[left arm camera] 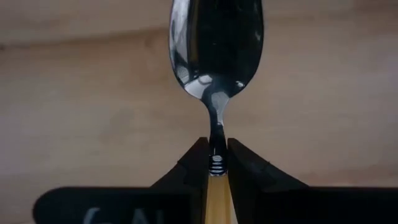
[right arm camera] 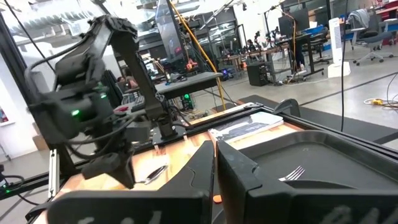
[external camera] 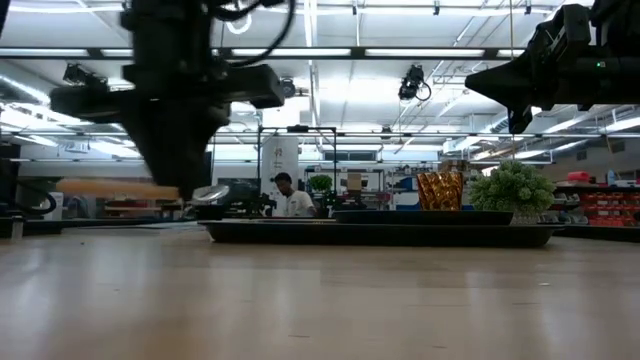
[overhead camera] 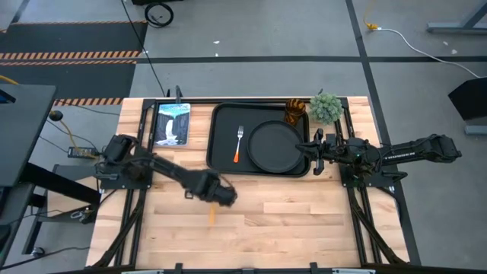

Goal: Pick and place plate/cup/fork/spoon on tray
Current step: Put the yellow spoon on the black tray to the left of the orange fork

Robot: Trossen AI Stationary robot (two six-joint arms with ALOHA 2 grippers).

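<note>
My left gripper (overhead camera: pixel 221 195) is over the bare table, near of the tray, and is shut on the spoon (left arm camera: pixel 216 46), which has a silver bowl and an orange handle (overhead camera: pixel 211 217). The black tray (overhead camera: pixel 222 137) lies at the far middle. On it lie the round black plate (overhead camera: pixel 275 146) and the fork (overhead camera: pixel 239 143). The amber cup (overhead camera: pixel 295 112) stands at the tray's far right corner. My right gripper (overhead camera: pixel 313 148) is shut and empty over the tray's right rim, beside the plate. My left gripper pinches the spoon's neck (left arm camera: pixel 216 155) between its two fingers, where the metal meets the orange handle. The fingers come from above, pointing down, and lie across the spoon. The spoon hangs about level and clear of the table in the low view (external camera: pixel 212 193).
A small green potted plant (overhead camera: pixel 326 106) stands at the far right, next to the cup. A framed waterfall picture (overhead camera: pixel 172 123) lies left of the tray. A person (external camera: pixel 290 197) shows in the room behind. Bare wood lies near of the tray.
</note>
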